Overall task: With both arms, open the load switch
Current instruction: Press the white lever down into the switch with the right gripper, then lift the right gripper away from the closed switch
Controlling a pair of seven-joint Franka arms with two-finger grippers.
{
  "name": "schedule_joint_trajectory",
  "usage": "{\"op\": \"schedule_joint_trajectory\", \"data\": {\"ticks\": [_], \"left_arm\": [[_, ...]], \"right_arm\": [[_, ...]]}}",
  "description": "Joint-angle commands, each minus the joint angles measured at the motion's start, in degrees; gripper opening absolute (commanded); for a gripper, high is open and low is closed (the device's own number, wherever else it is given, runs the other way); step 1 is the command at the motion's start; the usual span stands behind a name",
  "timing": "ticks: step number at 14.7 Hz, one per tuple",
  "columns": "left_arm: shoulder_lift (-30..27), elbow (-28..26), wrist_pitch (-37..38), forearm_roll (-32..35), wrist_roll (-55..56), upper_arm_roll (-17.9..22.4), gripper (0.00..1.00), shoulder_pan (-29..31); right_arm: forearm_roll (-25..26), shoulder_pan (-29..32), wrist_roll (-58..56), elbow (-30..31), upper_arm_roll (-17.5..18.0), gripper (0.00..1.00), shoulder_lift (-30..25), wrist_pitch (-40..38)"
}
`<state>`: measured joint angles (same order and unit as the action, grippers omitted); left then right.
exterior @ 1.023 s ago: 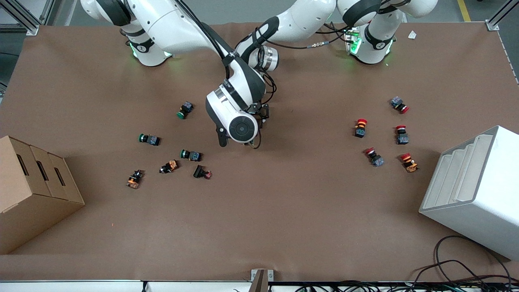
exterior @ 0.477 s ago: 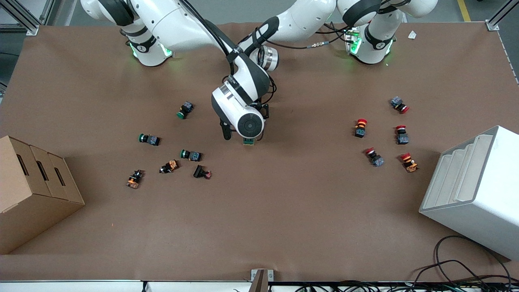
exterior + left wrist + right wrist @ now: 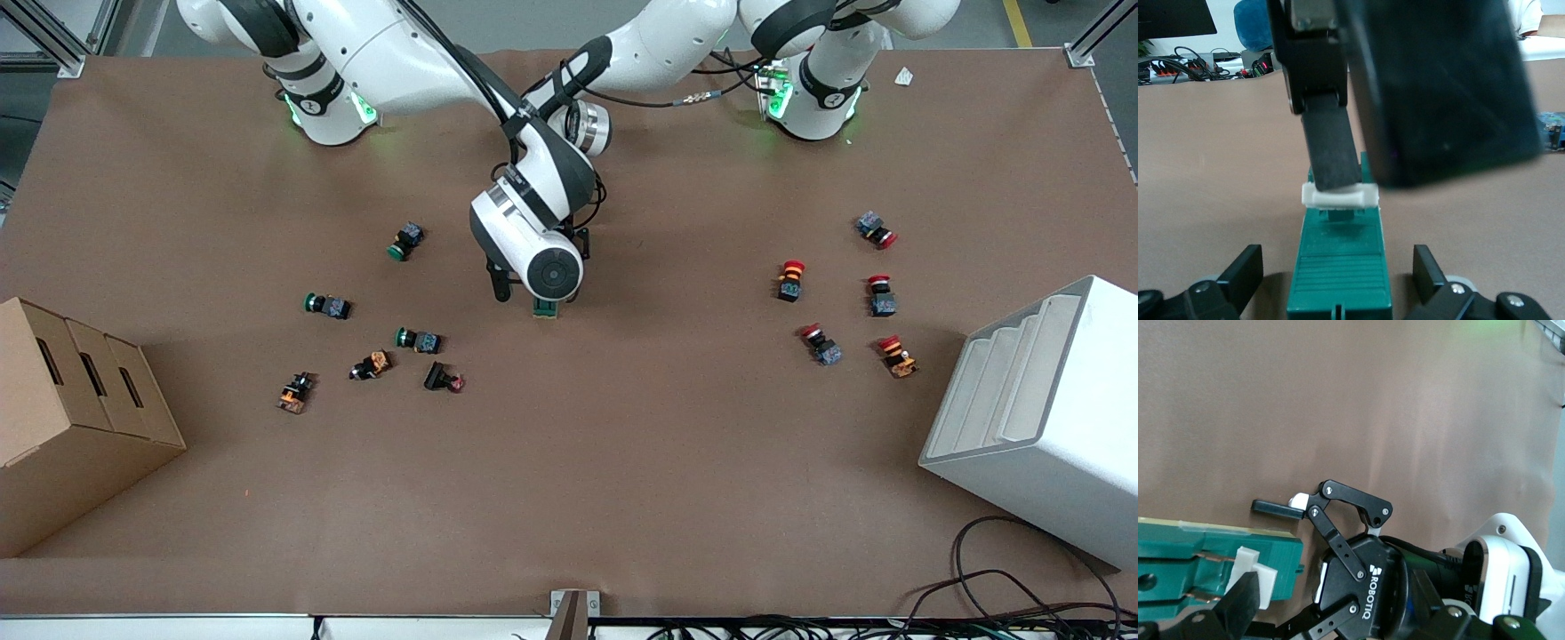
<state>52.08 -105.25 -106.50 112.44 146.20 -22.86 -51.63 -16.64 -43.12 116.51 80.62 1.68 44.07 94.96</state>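
The load switch (image 3: 545,308), a dark green block, lies near the table's middle, mostly hidden under the right arm's wrist (image 3: 551,267) in the front view. My left gripper (image 3: 1338,268) is open and straddles the switch (image 3: 1341,267), with a gap on each side. The white lever (image 3: 1338,195) sits at the switch's end away from the left wrist. My right gripper (image 3: 1338,613) is open. One of its fingers (image 3: 1331,150) comes down onto the lever, and that finger (image 3: 1238,610) touches the lever (image 3: 1251,572) in the right wrist view.
Green-capped push buttons (image 3: 324,305) and orange ones lie toward the right arm's end beside a cardboard box (image 3: 71,418). Red-capped buttons (image 3: 789,279) lie toward the left arm's end near a white rack (image 3: 1040,418). Cables (image 3: 1005,578) trail at the front edge.
The right arm's wrist has shifted toward the robots' bases and a little toward the left arm's end, uncovering the green switch's end. The buttons have not moved.
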Motion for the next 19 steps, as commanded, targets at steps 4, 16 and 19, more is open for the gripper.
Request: {"op": "schedule_joint_trajectory", "data": {"ticks": [4, 16, 19], "left_arm": [[3.1, 0.0, -1.1, -0.2, 0.3, 0.4, 0.99, 0.0], [3.0, -0.1, -1.1, -0.2, 0.3, 0.4, 0.99, 0.0], [2.3, -0.1, -1.2, -0.6, -0.3, 0.2, 0.98, 0.0]], "right_arm": [[-0.4, -0.9, 0.2, 1.5, -0.2, 1.0, 1.2, 2.9], [4.8, 14.9, -32.0, -8.4, -0.6, 1.0, -4.8, -10.2], [7.8, 20.7, -50.9, -7.9, -0.7, 1.0, -9.7, -10.5]]}}
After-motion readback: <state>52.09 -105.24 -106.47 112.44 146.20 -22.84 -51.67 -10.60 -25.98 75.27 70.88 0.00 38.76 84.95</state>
